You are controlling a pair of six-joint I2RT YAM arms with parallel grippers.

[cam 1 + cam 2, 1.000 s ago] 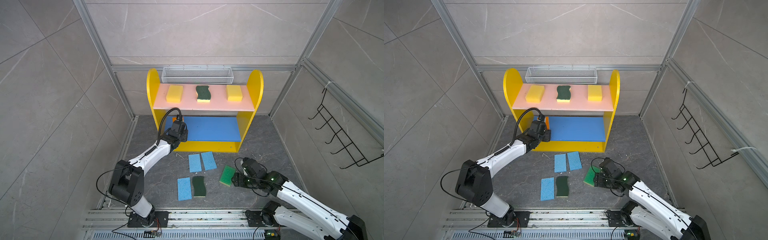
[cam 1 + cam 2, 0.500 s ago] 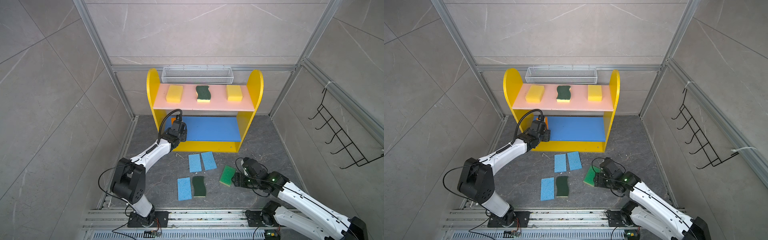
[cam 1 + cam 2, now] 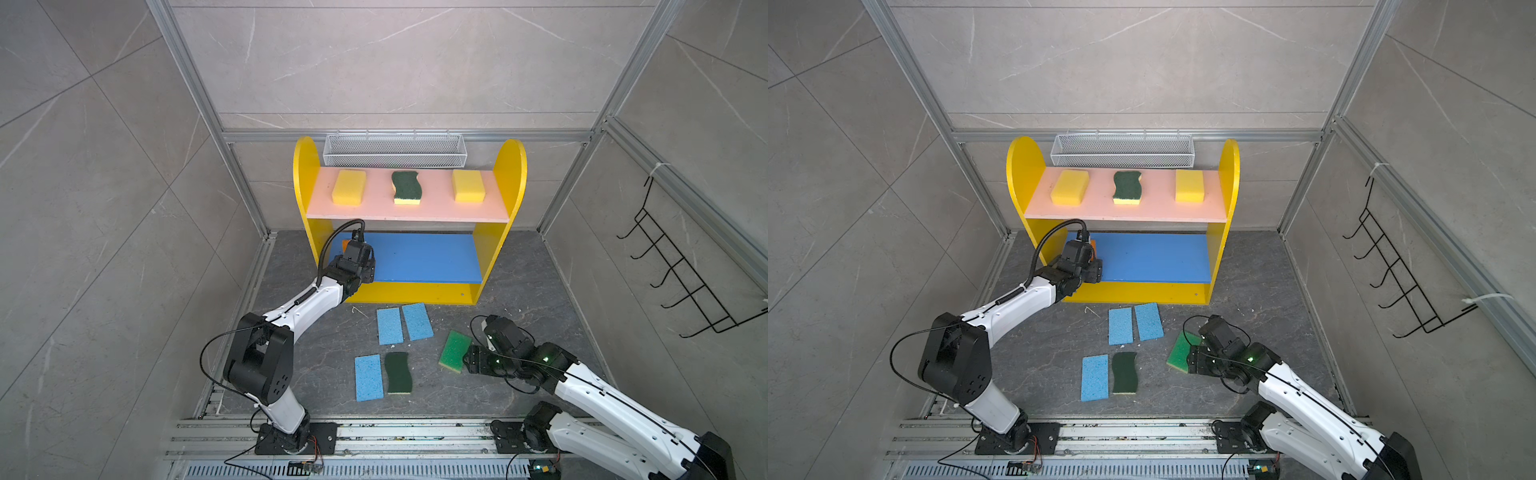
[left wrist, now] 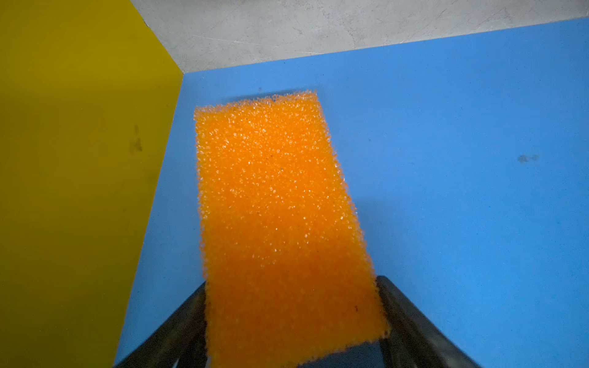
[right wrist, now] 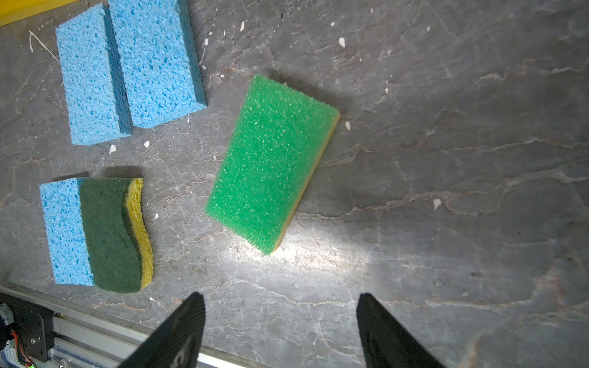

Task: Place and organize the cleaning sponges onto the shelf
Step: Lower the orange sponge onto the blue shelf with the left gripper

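While the left hand [image 4: 291,283] flanked the orange-topped sponge [image 4: 274,191] on the blue lower board [image 4: 446,159], grip unclear, a straight withdrawal looked safest.

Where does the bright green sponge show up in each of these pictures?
In a top view: bright green sponge lies lower right of centre.
In a top view: same spot, with its right edge hidden.
Left wrist: not in it.
Right wrist: near the middle of the picture.
Shared landmark: the two light-blue sponges lying side by side close to it. The left wrist view lacks them.
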